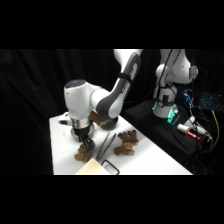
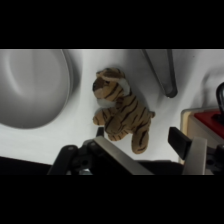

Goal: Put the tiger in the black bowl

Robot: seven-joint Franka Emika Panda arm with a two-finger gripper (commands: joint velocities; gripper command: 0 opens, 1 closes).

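1. Wrist view shows the tiger [image 2: 121,116] lying on the white table [image 2: 50,142], head toward the picture's top and hind end toward the lower right, so its long axis runs on a slant from upper left to lower right.
2. The fingers [image 2: 180,141] stand spread, one on each side of the tiger's lower body, not touching it as far as can be seen.
3. A grey bowl [image 2: 32,87] sits just to the picture's left of the tiger; metal tongs [image 2: 162,70] lie at the upper right.
4. Side view has the gripper [image 1: 86,146] low over the tiger [image 1: 81,156] near the table's front edge, with a darker brown plush animal [image 1: 126,143] and the tongs [image 1: 106,145] lying beside it.
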